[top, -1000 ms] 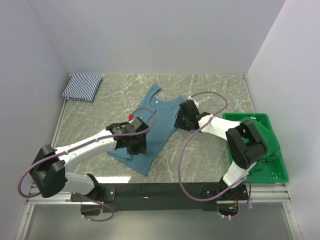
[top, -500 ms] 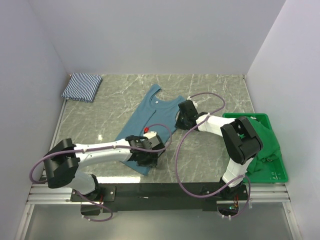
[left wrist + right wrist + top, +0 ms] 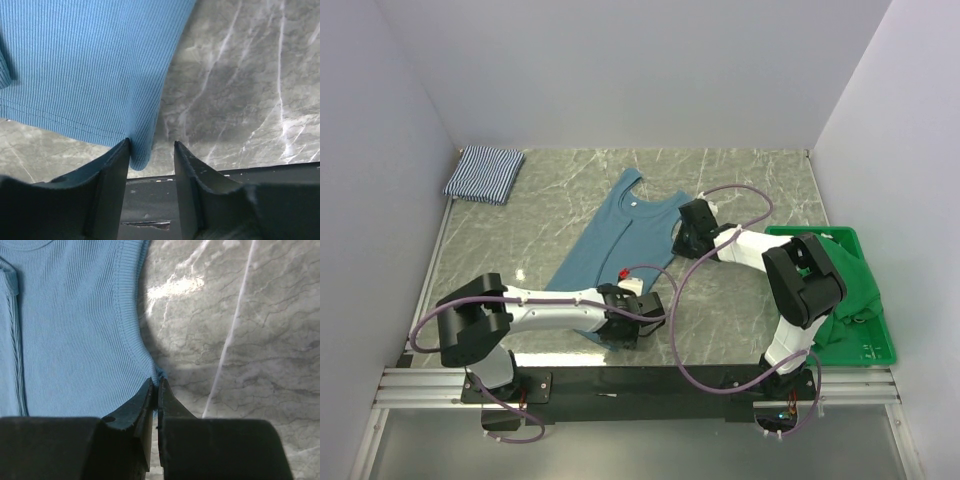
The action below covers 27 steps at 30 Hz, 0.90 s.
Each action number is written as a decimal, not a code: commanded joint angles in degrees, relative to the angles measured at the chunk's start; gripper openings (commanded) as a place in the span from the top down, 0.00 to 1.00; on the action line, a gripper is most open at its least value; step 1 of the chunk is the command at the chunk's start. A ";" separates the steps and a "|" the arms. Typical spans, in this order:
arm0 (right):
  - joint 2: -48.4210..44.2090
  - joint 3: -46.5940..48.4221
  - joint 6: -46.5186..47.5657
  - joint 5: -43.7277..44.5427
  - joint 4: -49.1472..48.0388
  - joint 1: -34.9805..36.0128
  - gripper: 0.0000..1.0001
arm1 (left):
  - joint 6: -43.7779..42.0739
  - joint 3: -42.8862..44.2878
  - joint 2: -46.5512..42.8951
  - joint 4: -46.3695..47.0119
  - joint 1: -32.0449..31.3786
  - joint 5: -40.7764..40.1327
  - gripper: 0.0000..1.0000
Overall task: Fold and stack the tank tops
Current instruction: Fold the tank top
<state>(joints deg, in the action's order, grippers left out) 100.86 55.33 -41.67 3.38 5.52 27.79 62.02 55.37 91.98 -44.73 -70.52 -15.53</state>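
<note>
The teal-blue tank top (image 3: 620, 235) lies flat in the middle of the table, neck toward the back. The striped tank top (image 3: 484, 173) sits folded at the back left corner. My left gripper (image 3: 626, 330) is at the teal top's near hem corner. In the left wrist view it (image 3: 151, 147) is open, and the corner of the teal cloth (image 3: 90, 65) reaches between the fingers, against the left one. My right gripper (image 3: 682, 243) is at the top's right armhole. The right wrist view shows it (image 3: 156, 382) shut on the edge of the teal cloth (image 3: 75, 330).
A green crate (image 3: 876, 354) stands at the right edge of the table with green cloth (image 3: 847, 275) in it. The black mounting rail (image 3: 640, 382) runs along the near edge, just in front of the left gripper. Purple cables loop over both arms.
My left arm has swept down the teal top toward the near edge and now sits at the hem corner. The right gripper has closed on the armhole edge.
</note>
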 commanded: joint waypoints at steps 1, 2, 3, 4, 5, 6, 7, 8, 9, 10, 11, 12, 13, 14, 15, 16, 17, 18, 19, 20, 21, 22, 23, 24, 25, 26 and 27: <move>-0.40 1.97 0.27 1.11 -0.60 -0.90 0.96 | 1.61 2.81 1.26 -1.50 -1.37 -2.84 0.54; -0.49 1.80 0.36 1.11 -0.68 -1.07 0.96 | 1.79 2.81 1.70 -1.67 -1.55 -3.10 0.57; -0.66 1.80 0.36 1.11 -0.68 -1.07 0.96 | 1.88 2.90 1.88 -1.68 -1.64 -3.28 0.58; -0.66 1.80 0.45 1.02 -0.68 -1.25 0.96 | 2.14 3.07 2.23 -1.94 -1.55 -4.24 0.62; -0.75 1.62 0.45 1.10 -0.60 -1.25 0.97 | 2.49 3.16 2.32 -2.64 -1.81 -4.68 0.68; -0.75 1.62 0.54 1.11 -0.68 -1.25 0.97 | 2.58 3.25 2.32 -2.82 -1.90 -5.12 0.71; -0.84 1.62 0.54 1.19 -0.60 -1.16 0.97 | 2.58 3.51 2.41 -3.08 -1.99 -5.39 0.74; -0.84 1.54 0.62 1.19 -0.68 -1.25 0.97 | 2.58 3.60 2.41 -3.17 -2.08 -5.74 0.80; -0.84 1.62 0.63 1.11 -0.60 -1.16 0.98 | 2.23 3.69 2.76 -3.00 -2.08 -5.74 0.83; -0.84 1.54 0.71 1.19 -0.60 -1.25 0.99 | 1.97 3.95 2.85 -2.82 -1.99 -5.74 0.86; -1.01 1.53 0.71 1.37 -0.42 -1.34 0.99 | 1.36 4.30 3.02 -2.64 -2.34 -5.65 0.95; -1.10 1.80 0.80 1.63 -0.07 -1.42 0.99 | 1.00 4.65 3.11 -2.12 -2.51 -5.65 0.99; -1.10 1.97 0.98 1.98 0.28 -1.34 1.00 | 0.65 5.35 3.11 -1.85 -2.86 -5.57 0.99; -1.36 2.15 1.15 3.03 1.33 -1.42 1.00 | 0.30 5.71 3.03 -1.50 -3.56 -5.65 0.99; -1.63 2.67 1.33 3.30 1.86 -1.42 1.00 | -0.31 5.88 2.42 -0.98 -3.74 -5.57 1.00; -2.15 2.94 1.59 3.56 2.73 -1.60 1.00 | -0.41 5.89 1.80 -0.62 -3.83 -5.39 0.99; -2.51 3.29 1.68 3.39 3.09 -1.60 1.00 | -0.41 5.62 1.10 -0.45 -3.83 -5.13 0.99; -2.60 4.34 1.85 3.13 3.36 -1.51 1.00 | -0.32 5.45 -0.47 -0.10 -3.83 -5.21 0.99; -2.77 5.04 2.03 3.13 4.32 -1.51 1.00 | -0.32 4.84 -1.36 0.69 -3.14 -4.86 0.99; -2.69 5.75 2.12 2.95 4.67 -1.51 1.00 | -0.32 4.40 -2.33 1.04 -2.61 -4.43 0.99; -2.51 7.23 2.29 2.60 5.02 -1.51 1.00 | -0.32 3.96 -3.99 1.48 -1.99 -4.07 0.99; -1.90 8.12 2.38 2.25 5.64 -1.51 1.00 | -0.41 2.82 -4.79 2.36 -0.68 -3.11 0.99; -1.55 9.00 2.47 1.90 5.99 -1.42 1.00 | -0.58 2.11 -5.58 2.89 0.11 -2.67 0.99; -1.02 10.83 2.38 1.37 6.43 -1.51 1.00 | -0.67 1.41 -7.15 3.33 0.90 -2.14 0.99; -0.06 11.81 2.30 1.02 6.96 -1.34 1.00 | -0.76 0.10 -7.78 3.68 2.57 -1.18 0.99; 0.56 12.69 2.30 0.76 7.14 -1.34 1.00 | -1.02 -0.61 -8.57 4.29 3.63 -0.73 0.99; 1.26 14.78 2.21 0.41 7.49 -1.25 1.00 | -1.11 -1.31 -10.14 4.65 4.59 -0.21 0.99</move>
<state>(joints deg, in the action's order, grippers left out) 100.92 64.64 -40.18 4.14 11.90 26.74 61.98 56.10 85.45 -42.22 -68.55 -17.69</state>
